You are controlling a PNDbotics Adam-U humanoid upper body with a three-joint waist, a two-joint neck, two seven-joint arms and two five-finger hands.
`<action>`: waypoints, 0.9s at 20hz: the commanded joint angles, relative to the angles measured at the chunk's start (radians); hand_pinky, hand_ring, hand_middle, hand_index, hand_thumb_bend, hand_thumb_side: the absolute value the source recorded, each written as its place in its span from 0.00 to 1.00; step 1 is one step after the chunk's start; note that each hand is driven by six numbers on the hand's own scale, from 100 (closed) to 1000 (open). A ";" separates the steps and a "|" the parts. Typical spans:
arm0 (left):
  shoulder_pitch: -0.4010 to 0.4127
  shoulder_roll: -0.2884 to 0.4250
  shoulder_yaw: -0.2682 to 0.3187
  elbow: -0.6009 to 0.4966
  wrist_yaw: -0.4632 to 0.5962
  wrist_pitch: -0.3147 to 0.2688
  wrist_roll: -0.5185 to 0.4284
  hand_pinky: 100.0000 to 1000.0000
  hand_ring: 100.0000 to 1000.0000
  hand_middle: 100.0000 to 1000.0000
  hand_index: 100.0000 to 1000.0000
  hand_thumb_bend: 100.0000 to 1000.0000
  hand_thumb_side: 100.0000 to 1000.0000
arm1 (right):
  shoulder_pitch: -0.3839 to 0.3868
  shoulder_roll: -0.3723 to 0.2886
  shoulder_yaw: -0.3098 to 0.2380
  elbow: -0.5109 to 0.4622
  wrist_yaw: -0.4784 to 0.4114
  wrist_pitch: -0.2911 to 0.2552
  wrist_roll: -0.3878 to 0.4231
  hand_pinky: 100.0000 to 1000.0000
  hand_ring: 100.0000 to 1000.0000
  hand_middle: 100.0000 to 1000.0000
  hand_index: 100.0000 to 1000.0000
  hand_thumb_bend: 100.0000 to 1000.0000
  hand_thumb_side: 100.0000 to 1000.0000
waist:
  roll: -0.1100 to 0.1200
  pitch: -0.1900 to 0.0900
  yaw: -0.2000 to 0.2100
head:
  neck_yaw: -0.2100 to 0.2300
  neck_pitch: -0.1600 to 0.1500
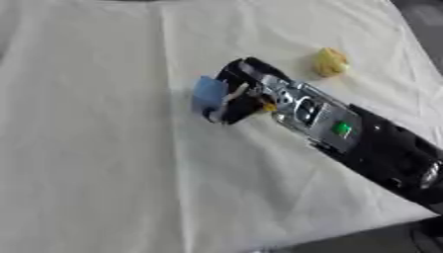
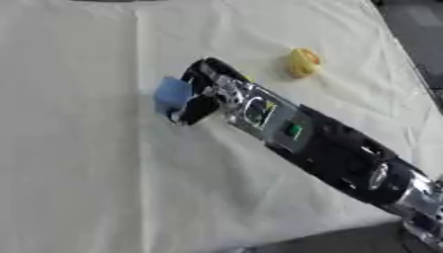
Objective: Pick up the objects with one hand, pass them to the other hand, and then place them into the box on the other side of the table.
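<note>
My right arm reaches in from the lower right across the white cloth. Its hand (image 1: 245,94) has fingers and thumb curled round a small light-blue object (image 1: 207,94) near the middle of the table. The blue object is lifted off the cloth. A small yellow object (image 1: 331,62) lies on the cloth behind the hand, to the upper right, apart from it. My left hand shows in neither view, and no box is in view.
The white cloth (image 1: 95,148) covers the table, with creases running top to bottom. The table's right edge (image 2: 415,64) runs down the upper right, and its front edge (image 1: 346,237) crosses the lower right corner, with dark floor beyond both.
</note>
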 commanded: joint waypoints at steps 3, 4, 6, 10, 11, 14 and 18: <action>-0.054 0.026 -0.012 -0.024 -0.008 0.016 -0.049 0.72 0.79 0.72 0.81 0.00 0.58 | -0.009 -0.041 -0.031 -0.020 -0.021 -0.127 -0.028 0.54 0.73 0.44 0.55 0.20 0.00 | 0.040 -0.044 -0.006 | 0.027 -0.002; -0.067 0.026 -0.021 -0.028 -0.013 0.022 -0.064 0.72 0.79 0.72 0.81 0.00 0.57 | -0.009 -0.042 -0.033 -0.020 -0.030 -0.153 -0.033 0.53 0.73 0.44 0.55 0.18 0.00 | 0.044 -0.045 -0.008 | 0.031 -0.002; -0.104 0.026 -0.048 -0.036 -0.026 0.038 -0.107 0.73 0.79 0.73 0.82 0.01 0.55 | -0.010 -0.047 -0.034 -0.020 -0.047 -0.207 -0.047 0.53 0.74 0.44 0.55 0.17 0.00 | 0.055 -0.049 -0.010 | 0.041 -0.002; -0.180 0.018 -0.099 -0.052 -0.058 0.077 -0.205 0.73 0.79 0.73 0.82 0.03 0.53 | -0.011 -0.058 -0.025 -0.020 -0.063 -0.281 -0.060 0.53 0.73 0.44 0.56 0.16 0.00 | 0.070 -0.057 -0.009 | 0.054 -0.002; -0.202 0.013 -0.115 -0.053 -0.060 0.094 -0.234 0.73 0.79 0.72 0.83 0.04 0.55 | -0.011 -0.060 -0.019 -0.020 -0.065 -0.300 -0.049 0.52 0.73 0.44 0.56 0.16 0.00 | 0.074 -0.058 -0.008 | 0.058 -0.004; -0.269 -0.008 -0.165 -0.070 -0.061 0.153 -0.329 0.74 0.79 0.72 0.84 0.06 0.55 | -0.008 -0.065 -0.015 -0.020 -0.078 -0.342 -0.026 0.52 0.74 0.44 0.55 0.14 0.00 | 0.083 -0.063 -0.005 | 0.068 -0.011; -0.343 -0.047 -0.226 -0.092 -0.108 0.224 -0.454 0.75 0.79 0.74 0.85 0.11 0.54 | -0.008 -0.066 -0.009 -0.020 -0.112 -0.432 -0.059 0.52 0.74 0.44 0.55 0.12 0.00 | 0.091 -0.069 -0.003 | 0.080 -0.022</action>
